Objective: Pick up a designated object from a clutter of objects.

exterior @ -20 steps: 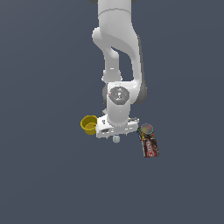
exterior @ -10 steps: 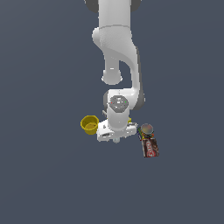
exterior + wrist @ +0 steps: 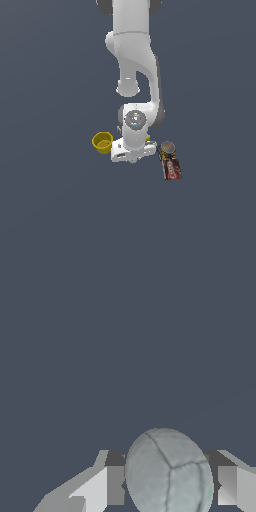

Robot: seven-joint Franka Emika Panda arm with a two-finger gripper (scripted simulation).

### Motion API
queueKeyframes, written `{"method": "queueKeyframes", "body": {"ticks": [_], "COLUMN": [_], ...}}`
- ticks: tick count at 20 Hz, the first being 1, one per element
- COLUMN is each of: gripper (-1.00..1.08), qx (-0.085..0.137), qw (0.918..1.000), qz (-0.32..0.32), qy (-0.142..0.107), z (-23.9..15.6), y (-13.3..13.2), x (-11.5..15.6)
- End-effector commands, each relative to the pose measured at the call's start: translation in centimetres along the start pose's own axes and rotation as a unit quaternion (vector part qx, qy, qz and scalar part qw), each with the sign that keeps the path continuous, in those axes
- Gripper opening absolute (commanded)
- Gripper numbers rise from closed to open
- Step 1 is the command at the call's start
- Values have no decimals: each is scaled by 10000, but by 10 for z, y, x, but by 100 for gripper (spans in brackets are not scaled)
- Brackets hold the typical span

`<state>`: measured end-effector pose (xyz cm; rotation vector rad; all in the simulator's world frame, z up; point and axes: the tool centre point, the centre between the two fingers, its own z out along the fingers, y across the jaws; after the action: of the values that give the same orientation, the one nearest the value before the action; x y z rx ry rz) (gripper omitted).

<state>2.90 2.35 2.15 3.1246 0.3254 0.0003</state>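
In the wrist view the pale-grey ball [image 3: 169,474] sits between the tool's [image 3: 167,485] 2 fingers [image 3: 114,483], which press its sides.

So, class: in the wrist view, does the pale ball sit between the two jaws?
Yes, the pale ball lies in the gap of the gripper, with one finger on each side of it.
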Motion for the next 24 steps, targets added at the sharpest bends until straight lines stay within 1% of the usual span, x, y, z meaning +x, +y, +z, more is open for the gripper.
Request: {"method": "queueKeyframes", "body": {"ticks": [1, 7, 13, 18, 24], "gripper": [-100, -100, -100, -100, -100], "qx": [1, 1, 1, 1, 1], "qw": [10000, 10000, 10000, 10000, 10000], "qz": [-1, -1, -1, -1, -1], "qy": [-1, -1, -1, -1, -1], "z": [1, -2, -21, -51, -106], "y": [0, 0, 2, 4, 9], "x": [0, 0, -2, -4, -8]}}
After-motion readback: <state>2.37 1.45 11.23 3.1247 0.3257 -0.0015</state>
